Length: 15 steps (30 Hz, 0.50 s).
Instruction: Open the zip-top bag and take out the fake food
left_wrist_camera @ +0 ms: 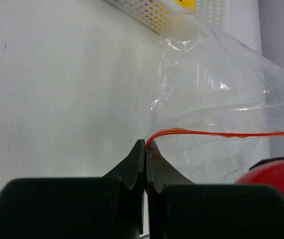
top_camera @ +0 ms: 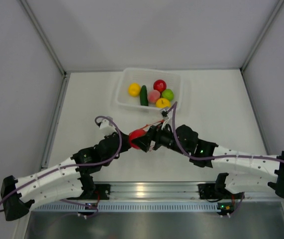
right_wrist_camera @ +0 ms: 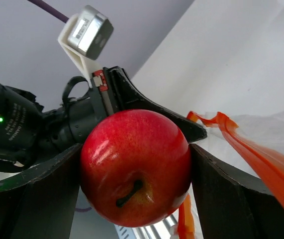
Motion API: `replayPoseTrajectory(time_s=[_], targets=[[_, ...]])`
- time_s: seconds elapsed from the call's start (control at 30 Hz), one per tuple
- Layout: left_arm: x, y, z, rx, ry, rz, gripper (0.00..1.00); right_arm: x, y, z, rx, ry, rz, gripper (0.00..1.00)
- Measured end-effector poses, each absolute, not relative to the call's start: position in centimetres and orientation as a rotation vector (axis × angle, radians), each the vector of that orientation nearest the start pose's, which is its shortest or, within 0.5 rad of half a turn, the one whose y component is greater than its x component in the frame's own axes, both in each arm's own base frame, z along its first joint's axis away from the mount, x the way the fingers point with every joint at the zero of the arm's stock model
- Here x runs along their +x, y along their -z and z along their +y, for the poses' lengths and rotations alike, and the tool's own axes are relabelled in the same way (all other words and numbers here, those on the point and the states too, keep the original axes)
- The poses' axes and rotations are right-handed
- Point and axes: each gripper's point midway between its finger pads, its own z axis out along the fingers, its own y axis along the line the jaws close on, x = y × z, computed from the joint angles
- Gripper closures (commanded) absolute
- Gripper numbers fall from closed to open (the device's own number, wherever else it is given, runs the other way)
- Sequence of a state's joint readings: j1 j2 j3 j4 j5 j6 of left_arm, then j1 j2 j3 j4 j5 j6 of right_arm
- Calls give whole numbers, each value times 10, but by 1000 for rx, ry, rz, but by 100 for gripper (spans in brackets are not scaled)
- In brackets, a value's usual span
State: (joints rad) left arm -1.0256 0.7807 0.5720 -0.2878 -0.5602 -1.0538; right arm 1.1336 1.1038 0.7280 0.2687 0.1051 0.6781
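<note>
MID-WORKTOP, NEAR CTR: Two arms meet over the white worktop (top_camera: 82, 99) w/ the removal step under way. The L gripper (left_wrist_camera: 145, 144) is pinched tight on one end of the orange-red zip strip (left_wrist_camera: 231, 133), stretching the zip-top bag (left_wrist_camera: 216, 94) out taut, clear and crinkled, just short of the basket (top_camera: 119, 97). The R gripper (right_wrist_camera: 135, 174) has its jaws set wide around a glossy red apple (top_camera: 136, 135), one finger on each flank, stem toward the wrist cam. The apple's skin shows no plastic film over it, so it looks clear of the bag mouth, w/ the strip running just beside it.

Rest of the fake food sits in the basket at the far edge, ctr: yellow fruit (top_camera: 134, 89), cucumber (top_camera: 143, 95), second red one (top_camera: 159, 85), pink (top_camera: 153, 96), light-green (top_camera: 167, 94), another yellow (top_camera: 162, 103). Bag looks empty from the L wrist view, tho folds and glare could hide something.

Judgement: last item out, or close to it. Next move calls for the R arm to carry the apple toward the far edge, over the basket rim, find a gap among the fruit and let go low. The L pinch matters mainly so the bag does not trail along.
</note>
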Motion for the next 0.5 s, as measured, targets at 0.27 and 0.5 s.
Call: replayPoseTrajectory(time_s=[0.27, 0.5], targets=[[202, -171, -215, -375, 748, 2044, 100, 132, -285, 379, -352, -1556, 1734, 59], [203, -186, -222, -397, 837, 1999, 100, 115, -306, 410, -303, -1923, 1648, 63]])
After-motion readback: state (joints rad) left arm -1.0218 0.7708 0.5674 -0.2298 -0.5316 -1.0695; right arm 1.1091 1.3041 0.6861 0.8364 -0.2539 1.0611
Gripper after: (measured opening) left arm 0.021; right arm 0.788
